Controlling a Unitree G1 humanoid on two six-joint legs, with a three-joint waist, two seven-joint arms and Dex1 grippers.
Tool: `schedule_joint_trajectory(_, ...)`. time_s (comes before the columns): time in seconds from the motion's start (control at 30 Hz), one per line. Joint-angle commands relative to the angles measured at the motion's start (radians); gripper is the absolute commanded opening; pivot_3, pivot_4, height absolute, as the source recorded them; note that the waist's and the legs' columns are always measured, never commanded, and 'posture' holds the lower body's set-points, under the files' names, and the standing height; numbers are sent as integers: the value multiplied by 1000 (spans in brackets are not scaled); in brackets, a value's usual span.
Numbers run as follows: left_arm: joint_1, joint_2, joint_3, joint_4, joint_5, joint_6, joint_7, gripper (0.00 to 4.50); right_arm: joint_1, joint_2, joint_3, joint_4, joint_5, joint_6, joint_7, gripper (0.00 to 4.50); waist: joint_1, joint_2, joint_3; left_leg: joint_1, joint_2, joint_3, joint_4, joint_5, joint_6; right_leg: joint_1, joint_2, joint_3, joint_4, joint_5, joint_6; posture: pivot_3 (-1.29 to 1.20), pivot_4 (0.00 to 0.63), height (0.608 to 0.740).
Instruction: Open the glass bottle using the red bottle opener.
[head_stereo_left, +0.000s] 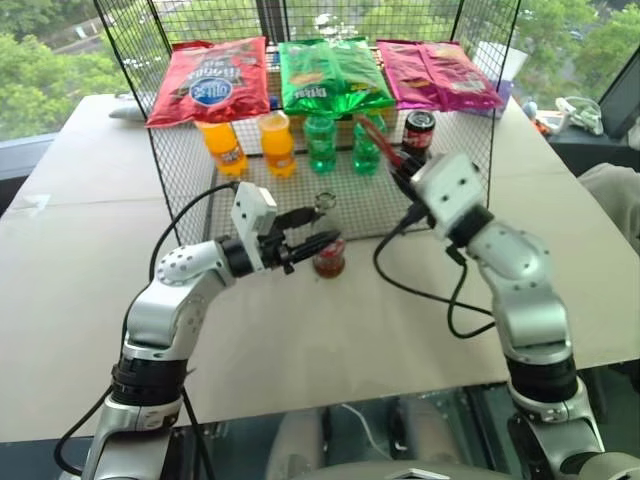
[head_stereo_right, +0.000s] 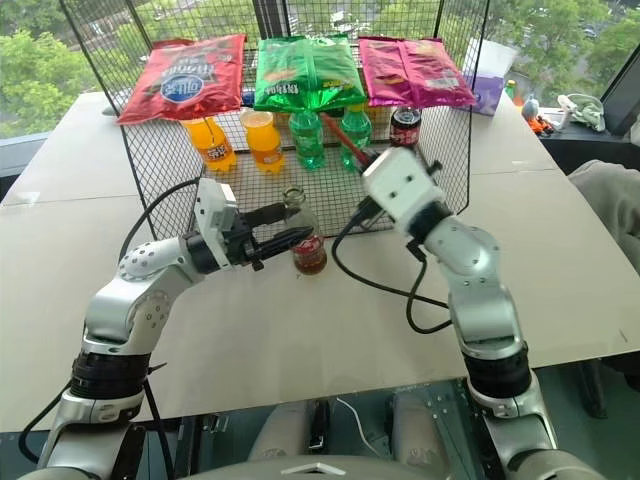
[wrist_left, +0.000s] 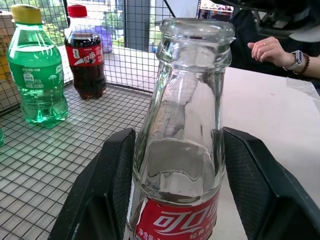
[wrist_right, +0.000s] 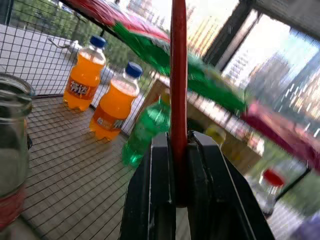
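1. The glass bottle (head_stereo_left: 328, 250) stands upright on the surface (head_stereo_left: 300, 330) at the centre of the frame, just in front of the wire rack (head_stereo_left: 180, 170).
2. The left tool (wrist_left: 175, 190) is clamped on the bottle, one black finger (wrist_left: 112, 185) on each side of its body just above the red label.
3. The bottle's mouth is bare, with no cap on it.
4. The right tool (wrist_right: 177, 190) is clamped on the red bottle opener (wrist_right: 178, 75), right of centre in the frame, beside the bottle's neck and apart from it.
5. Orange drink bottles (head_stereo_left: 250, 145) and green plastic bottles (head_stereo_left: 340, 140) stand inside the rack, in the upper middle of the frame.
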Motion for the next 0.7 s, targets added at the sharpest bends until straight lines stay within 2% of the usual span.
schedule_joint_trajectory(0.03,16,11,26,-25,-1,-12,7,2685,110,3,-83,-171,220,432,76,0,0,0,0,0,0,0,0,0,0,0,0,0,0,0,0,0,150,740)
schedule_joint_trajectory(0.17,30,9,32,-34,-1,-16,16,2685,191,94,-162,-159,312,666,15,0,-10,1,1,1,1,0,-1,0,0,-1,0,1,0,0,0,0,150,740)
schedule_joint_trajectory(0.3,45,8,35,-48,2,-17,23,2685,239,51,-125,-60,317,629,-13,0,-9,1,1,2,1,-1,-1,0,0,-1,1,1,0,0,0,0,150,740)
schedule_joint_trajectory(0.47,54,12,38,-58,4,-18,32,2641,219,4,-127,2,342,587,-33,2232,-8,1,1,0,-1,-1,-2,0,0,-2,0,2,-1,0,0,0,150,740)
schedule_joint_trajectory(0.5,54,12,38,-59,3,-18,34,2641,219,-19,-118,4,338,567,-33,2456,-8,1,1,0,-1,-1,-2,0,0,-2,0,2,-1,0,0,0,150,740)
schedule_joint_trajectory(0.53,58,13,39,-63,2,-18,35,2641,224,-47,-104,-1,332,533,-29,3110,-8,1,1,0,-1,-1,-2,0,0,-2,0,2,-1,0,0,0,150,740)
schedule_joint_trajectory(0.57,60,14,40,-65,2,-18,36,2641,228,-75,-87,-8,321,489,-27,3417,-8,2,1,0,-1,0,-2,0,0,-2,0,1,-1,0,0,0,150,740)
schedule_joint_trajectory(0.63,64,15,43,-68,0,-18,38,2641,229,-132,-48,-13,284,369,-31,4395,-8,1,1,0,-1,0,-2,0,0,-2,0,1,-1,0,0,0,150,740)
schedule_joint_trajectory(0.7,65,15,44,-69,-2,-17,39,2641,226,-170,-26,-13,274,281,-24,4395,-8,1,1,0,-1,0,-2,0,0,-2,0,2,-1,0,0,0,150,740)
